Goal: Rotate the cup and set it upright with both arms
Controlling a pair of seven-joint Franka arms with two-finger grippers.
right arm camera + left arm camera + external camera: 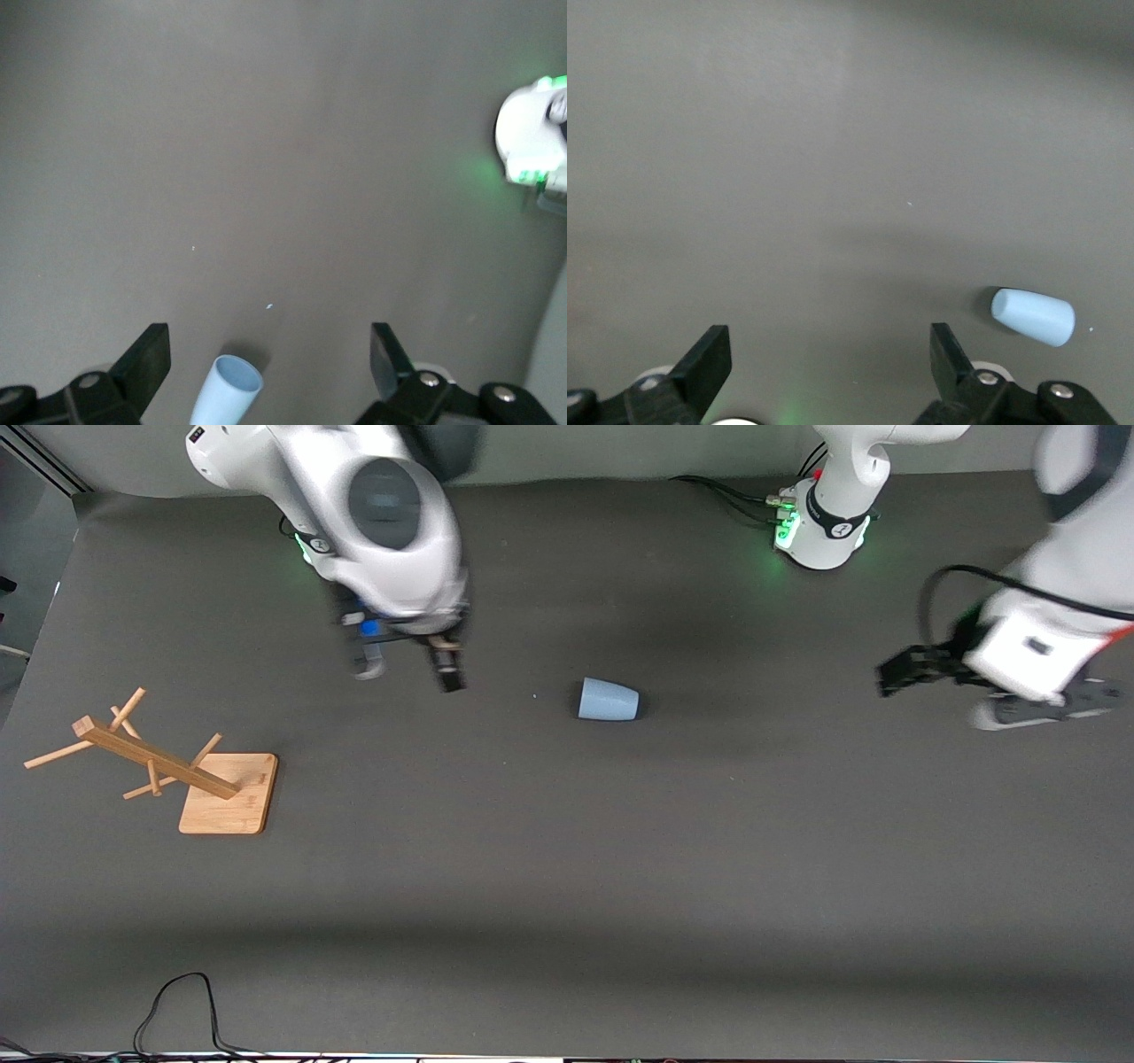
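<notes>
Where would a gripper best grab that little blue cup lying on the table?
Probably across its smooth side wall, coming down from above. The pale-blue cup lies on its side on the dark table, so the rounded wall faces up and its taper shows clearly. The open right gripper and open left gripper both hang apart from it.

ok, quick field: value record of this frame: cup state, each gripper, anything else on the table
cup: pale-blue cup lying on its side on the table, untouched
cup mouth: faces the right arm's end of the table
left gripper: left gripper open, empty, over bare table toward the left arm's end, apart from the cup
right gripper: right gripper open, empty, over the table beside the cup toward the right arm's end
other: wooden rack standing upright on its base, nearer the front camera, at the right arm's end
</notes>
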